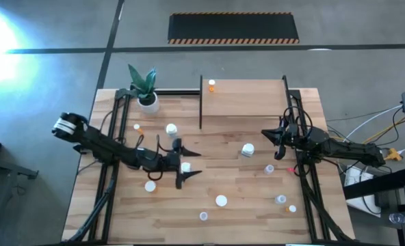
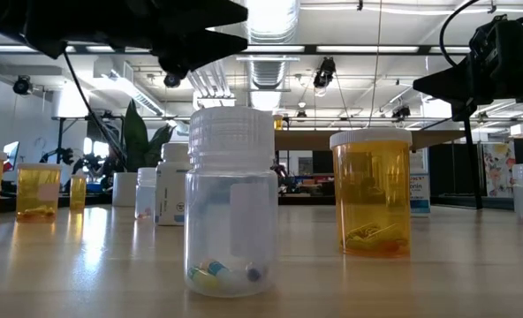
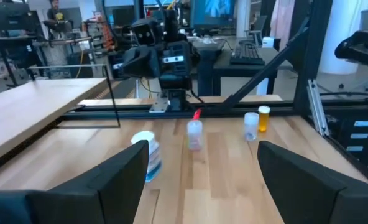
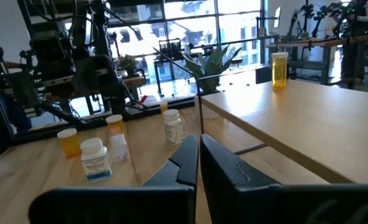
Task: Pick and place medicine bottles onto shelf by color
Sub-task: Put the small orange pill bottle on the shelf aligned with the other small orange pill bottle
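Note:
Several medicine bottles stand scattered on the wooden tabletop: a clear one [image 2: 231, 203], an orange one [image 2: 371, 190], a white one [image 1: 170, 128]. One orange bottle [image 1: 211, 85] stands upright on the shelf [image 1: 247, 99] at the far side. My left gripper [image 1: 189, 164] hovers open and level above the table's middle left, with a white-capped bottle [image 1: 186, 166] showing between its fingers from above; the left wrist view [image 3: 202, 158] shows nothing between them. My right gripper [image 1: 279, 141] waits shut near the shelf's right post.
A white plant pot [image 1: 148, 102] stands at the far left beside the shelf. More bottles stand near the front edge [image 1: 221, 200] and at the right [image 1: 269, 169]. The shelf's black posts [image 1: 201, 102] rise at its corners.

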Tool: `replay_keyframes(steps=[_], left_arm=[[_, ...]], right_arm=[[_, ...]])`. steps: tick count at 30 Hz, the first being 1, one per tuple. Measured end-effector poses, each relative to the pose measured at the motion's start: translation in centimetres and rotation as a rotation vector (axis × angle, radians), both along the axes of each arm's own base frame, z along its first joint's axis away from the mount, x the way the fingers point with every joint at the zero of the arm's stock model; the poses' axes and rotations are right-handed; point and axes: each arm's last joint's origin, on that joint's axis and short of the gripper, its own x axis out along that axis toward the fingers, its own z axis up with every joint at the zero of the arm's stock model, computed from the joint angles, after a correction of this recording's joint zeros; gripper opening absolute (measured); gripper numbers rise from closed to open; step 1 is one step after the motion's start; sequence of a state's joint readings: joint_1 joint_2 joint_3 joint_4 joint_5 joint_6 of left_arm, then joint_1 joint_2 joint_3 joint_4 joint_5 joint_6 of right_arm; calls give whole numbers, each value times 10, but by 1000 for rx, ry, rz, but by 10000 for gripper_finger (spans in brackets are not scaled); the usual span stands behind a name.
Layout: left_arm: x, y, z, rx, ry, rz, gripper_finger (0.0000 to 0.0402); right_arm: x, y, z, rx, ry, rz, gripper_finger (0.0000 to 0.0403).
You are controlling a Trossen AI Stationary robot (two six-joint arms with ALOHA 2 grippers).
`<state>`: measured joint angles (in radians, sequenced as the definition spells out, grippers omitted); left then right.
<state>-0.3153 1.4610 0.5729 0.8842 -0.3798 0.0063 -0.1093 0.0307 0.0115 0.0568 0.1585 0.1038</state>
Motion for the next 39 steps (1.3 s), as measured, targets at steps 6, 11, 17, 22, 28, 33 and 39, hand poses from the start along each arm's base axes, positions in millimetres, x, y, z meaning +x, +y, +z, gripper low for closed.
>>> replay_keyframes(steps=[6,11,17,22,28,33,39], left_arm=[[17,-5,1,3,6,1,283],[25,-8,9,-7,-22,1,283],[27,-10,15,-11,-34,-4,283],[29,-12,12,13,41,-8,283],[28,-23,11,75,219,-38,283],[12,-29,25,58,469,83,283],[-19,-31,28,-7,668,238,283]], right_arm=[[0,0,0,0,0,0,9],[0,0,0,0,0,0,9],[0,0,3,-37,-22,-2,9],[0,3,4,92,-65,114,9],[1,11,6,168,-87,295,9],[3,18,5,178,-70,309,9],[6,26,0,175,-16,193,9]])
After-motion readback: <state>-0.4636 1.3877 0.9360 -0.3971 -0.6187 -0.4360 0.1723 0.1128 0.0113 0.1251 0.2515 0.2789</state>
